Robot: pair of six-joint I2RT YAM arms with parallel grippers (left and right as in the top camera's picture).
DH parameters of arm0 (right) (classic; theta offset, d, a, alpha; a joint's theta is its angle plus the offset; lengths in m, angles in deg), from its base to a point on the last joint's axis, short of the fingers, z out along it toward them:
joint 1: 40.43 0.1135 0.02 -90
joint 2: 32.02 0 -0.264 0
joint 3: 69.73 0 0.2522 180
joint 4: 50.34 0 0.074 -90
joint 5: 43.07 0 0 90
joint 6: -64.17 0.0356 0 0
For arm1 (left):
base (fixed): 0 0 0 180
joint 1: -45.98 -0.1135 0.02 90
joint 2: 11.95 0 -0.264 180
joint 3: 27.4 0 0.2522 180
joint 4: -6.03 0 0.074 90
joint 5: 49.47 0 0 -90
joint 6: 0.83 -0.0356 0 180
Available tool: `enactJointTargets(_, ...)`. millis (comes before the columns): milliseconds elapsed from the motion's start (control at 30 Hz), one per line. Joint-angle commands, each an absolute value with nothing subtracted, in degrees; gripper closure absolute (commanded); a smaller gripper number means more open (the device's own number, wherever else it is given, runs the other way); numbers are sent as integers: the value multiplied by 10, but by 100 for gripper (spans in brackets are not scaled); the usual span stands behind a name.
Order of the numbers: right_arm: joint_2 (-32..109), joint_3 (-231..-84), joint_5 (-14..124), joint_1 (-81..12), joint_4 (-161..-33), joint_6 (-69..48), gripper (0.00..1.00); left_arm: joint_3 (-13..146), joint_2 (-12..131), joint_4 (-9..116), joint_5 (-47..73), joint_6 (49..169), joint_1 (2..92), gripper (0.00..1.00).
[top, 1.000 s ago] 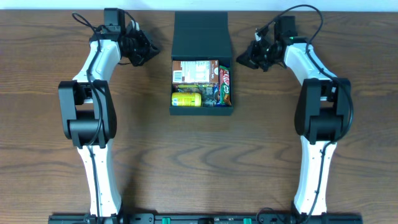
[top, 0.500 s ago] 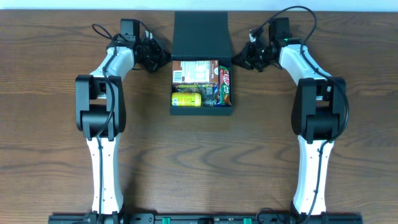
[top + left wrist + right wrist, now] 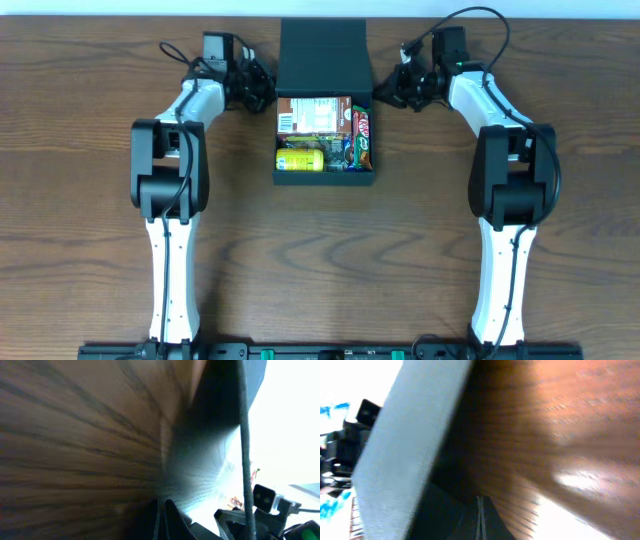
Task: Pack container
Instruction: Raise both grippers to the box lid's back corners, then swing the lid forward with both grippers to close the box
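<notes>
The black square container (image 3: 325,178) sits at the table's middle back, its flap lid (image 3: 324,58) lying open and flat behind it. Inside are a brown-and-white carton (image 3: 312,114), a yellow can (image 3: 300,158) and a red bar (image 3: 362,124). My left gripper (image 3: 264,88) is shut and empty, right at the lid's left edge, fingers pressed together in the left wrist view (image 3: 162,520). My right gripper (image 3: 385,92) is shut and empty at the lid's right edge. In the right wrist view its fingers (image 3: 480,520) are closed beside the grey lid (image 3: 405,445).
Brown wooden table (image 3: 90,200) all around. Both arms reach to the back of the table, on either side of the box. Cables loop off each wrist.
My left gripper has moved right, from well left of the lid to its left edge. My right gripper has edged left toward the lid's right edge.
</notes>
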State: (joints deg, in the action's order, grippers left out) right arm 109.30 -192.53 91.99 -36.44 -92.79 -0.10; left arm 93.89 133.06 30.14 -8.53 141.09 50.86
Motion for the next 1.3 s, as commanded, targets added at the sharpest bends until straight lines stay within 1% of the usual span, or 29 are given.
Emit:
enactJointTargets(0,1106,-1936,971,-358,-912,3,98,954,1340,294,-108,1417,512,94)
enactJointTargets(233,1106,-1936,1053,-359,-868,-24,98,978,1340,270,-159,1391,506,94)
enactJointTargets(467,1095,-1936,1087,-372,-824,-27,98,1025,1339,270,-207,1355,496,94)
enactJointTargets(833,1051,-1937,1088,-391,-814,-58,98,1065,1332,271,-227,1341,493,94)
enactJointTargets(1267,1049,-1937,1099,-387,-814,-69,98,1065,1332,272,-247,1328,494,94)
